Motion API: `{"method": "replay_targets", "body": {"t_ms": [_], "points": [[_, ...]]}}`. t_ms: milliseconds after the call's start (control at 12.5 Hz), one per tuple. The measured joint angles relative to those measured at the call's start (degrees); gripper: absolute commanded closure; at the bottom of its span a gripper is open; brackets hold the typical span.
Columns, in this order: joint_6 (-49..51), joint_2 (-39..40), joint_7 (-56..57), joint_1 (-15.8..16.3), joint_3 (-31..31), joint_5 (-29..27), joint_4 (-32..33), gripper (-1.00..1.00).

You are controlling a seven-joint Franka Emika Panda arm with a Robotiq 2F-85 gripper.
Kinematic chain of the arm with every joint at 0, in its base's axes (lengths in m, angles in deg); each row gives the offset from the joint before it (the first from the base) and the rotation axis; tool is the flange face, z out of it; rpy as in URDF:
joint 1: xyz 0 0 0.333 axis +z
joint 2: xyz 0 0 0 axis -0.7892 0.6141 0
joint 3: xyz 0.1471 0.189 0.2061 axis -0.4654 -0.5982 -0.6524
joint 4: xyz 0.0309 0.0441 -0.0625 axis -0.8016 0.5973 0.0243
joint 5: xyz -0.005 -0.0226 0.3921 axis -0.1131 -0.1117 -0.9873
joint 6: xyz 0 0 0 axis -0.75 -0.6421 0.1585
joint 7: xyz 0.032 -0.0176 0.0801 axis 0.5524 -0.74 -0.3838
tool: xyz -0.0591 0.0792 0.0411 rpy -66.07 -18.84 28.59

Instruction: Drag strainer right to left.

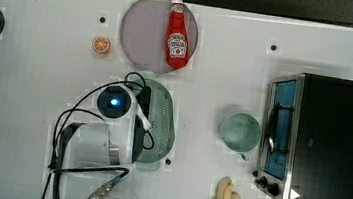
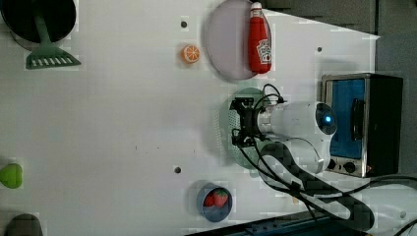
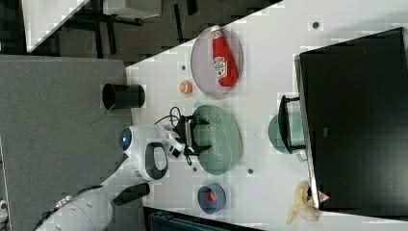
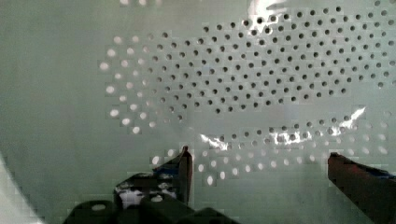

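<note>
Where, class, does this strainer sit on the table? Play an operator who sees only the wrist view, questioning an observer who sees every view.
Observer: The strainer sits mid-table, just below the plate in the top view.
Operator: What lies on that plate?
Observer: A ketchup bottle.
Operator: Anything on the strainer's other side?
Observer: A cup stands to the top view's right, apart from the strainer.

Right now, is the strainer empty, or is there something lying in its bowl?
Empty of objects: the strainer bowl shows bare perforated plastic in the wrist view, apart from the gripper, whose open fingers reach into it.
</note>
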Motion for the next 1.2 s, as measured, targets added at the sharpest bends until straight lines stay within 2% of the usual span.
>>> {"method": "replay_targets", "body": {"t_ms": [160,480,880,1200], "points": [[0.1,1.7,-3.3,1.9,-0.4,-0.8,-1.6,-1.00],[2.1,5.3,-8.6,8.1,0.5,-1.2,-7.3,-1.00],[4.2,6.8,-9.8,12.2,-1.0,-1.0,-11.6,-1.00],[4.1,8.8,-10.9,14.3,-2.4,-4.1,-15.7,-1.00]]}}
